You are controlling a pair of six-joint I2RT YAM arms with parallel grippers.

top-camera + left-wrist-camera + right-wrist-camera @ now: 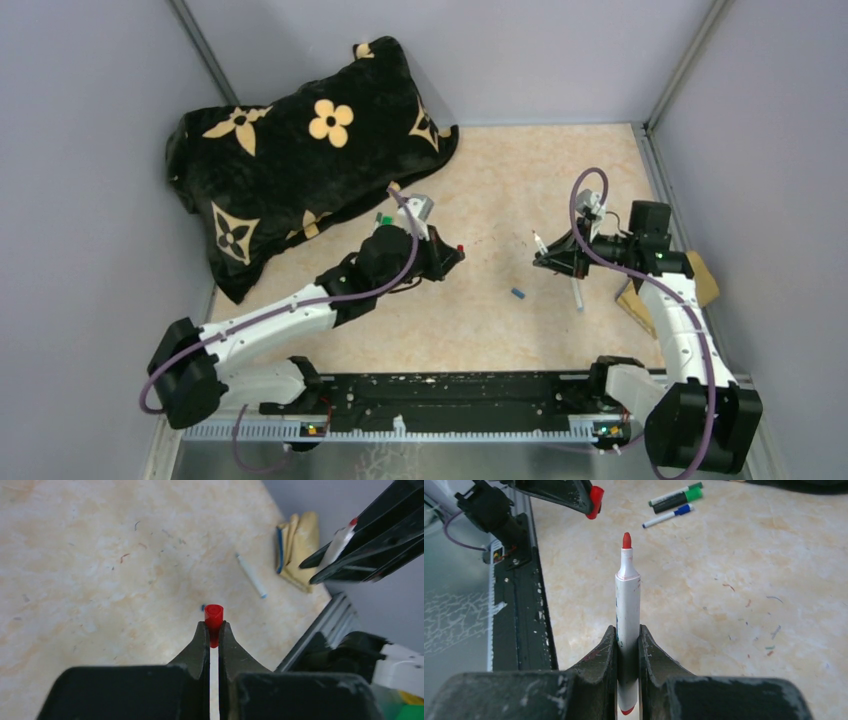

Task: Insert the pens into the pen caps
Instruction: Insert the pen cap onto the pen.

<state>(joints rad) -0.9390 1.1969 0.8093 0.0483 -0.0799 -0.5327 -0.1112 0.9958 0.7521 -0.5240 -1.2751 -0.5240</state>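
Your right tool [628,630] clamps the red pen [628,595], red tip outward.
Your left tool [213,626] pinches the red cap [214,615] at 11 o'clock from that tip, apart from it, above the table [749,580].

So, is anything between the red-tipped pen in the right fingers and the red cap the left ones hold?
Nothing visible. Only open air separates the red-tipped pen from the red cap; the other pens lie further off on the table.
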